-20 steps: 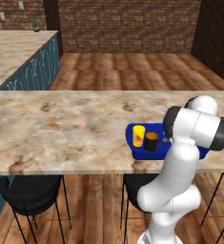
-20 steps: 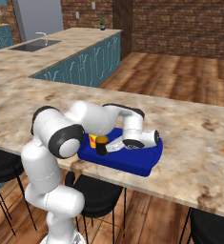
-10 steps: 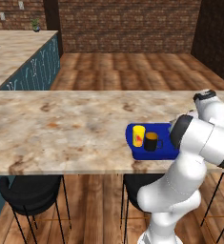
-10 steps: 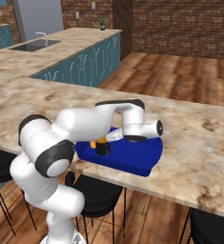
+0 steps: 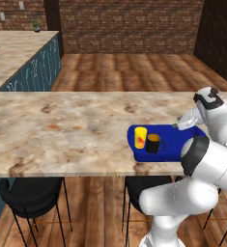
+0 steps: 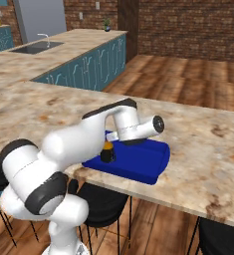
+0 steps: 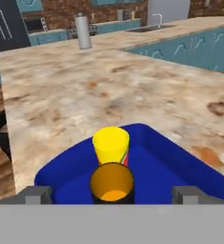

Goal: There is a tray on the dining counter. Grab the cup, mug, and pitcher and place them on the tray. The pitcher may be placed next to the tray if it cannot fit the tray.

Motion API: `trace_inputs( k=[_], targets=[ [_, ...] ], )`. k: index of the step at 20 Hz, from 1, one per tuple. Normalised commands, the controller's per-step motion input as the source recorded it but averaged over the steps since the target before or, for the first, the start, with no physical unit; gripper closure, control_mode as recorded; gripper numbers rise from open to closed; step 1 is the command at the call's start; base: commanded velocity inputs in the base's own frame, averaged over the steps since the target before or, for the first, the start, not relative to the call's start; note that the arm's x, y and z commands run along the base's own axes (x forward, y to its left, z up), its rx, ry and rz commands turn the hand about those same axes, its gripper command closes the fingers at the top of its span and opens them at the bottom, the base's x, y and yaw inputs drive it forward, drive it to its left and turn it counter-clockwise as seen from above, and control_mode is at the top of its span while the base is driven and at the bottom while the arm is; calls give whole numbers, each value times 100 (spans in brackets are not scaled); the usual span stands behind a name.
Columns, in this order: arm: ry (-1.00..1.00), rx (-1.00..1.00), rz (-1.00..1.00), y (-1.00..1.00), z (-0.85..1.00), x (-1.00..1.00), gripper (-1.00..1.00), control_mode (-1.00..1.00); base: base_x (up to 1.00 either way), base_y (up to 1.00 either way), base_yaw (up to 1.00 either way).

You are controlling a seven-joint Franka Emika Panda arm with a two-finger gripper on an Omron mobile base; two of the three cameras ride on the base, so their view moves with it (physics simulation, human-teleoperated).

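Observation:
The bright blue tray [image 5: 175,149] lies near the front edge of the dining counter [image 5: 62,125]. On its left end stand the yellow cup [image 5: 141,137] and the black mug [image 5: 153,143], side by side and upright. My gripper [image 5: 181,125] hovers over the tray's right end, open and holding nothing. In the hand view the mug [image 7: 111,185] with its orange inside sits nearest, the cup [image 7: 111,144] right behind it, and the fingertips [image 7: 37,194] stand wide apart on either side. The pitcher is out of view.
Black bar stools [image 5: 33,193] stand under the counter's front edge. A tall grey cylinder [image 7: 83,31] rises at the counter's far end. A second counter with teal cabinets [image 6: 83,62] and a sink runs behind. My arm [image 6: 83,142] reaches over the tray's right part.
The hand has drawn back from over the mug toward the tray's right end and risen a little, staying open. Cup and mug have kept their places on the tray.

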Motion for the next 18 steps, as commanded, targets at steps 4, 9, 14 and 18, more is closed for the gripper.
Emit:
trace_inputs(
  k=[4, 9, 14, 18],
  targets=[
    [25, -10, -36, 0, 15, -12, -100, -100, 0, 0, 0],
    [28, -4, -51, -1, 18, -28, -100, -100, 0, 0, 0],
    [29, -1, -53, -2, 25, -29, -100, -100, 0, 0, 0],
    [28, -3, -52, 0, 37, -16, -100, -100, 0, 0, 0]
  ],
)
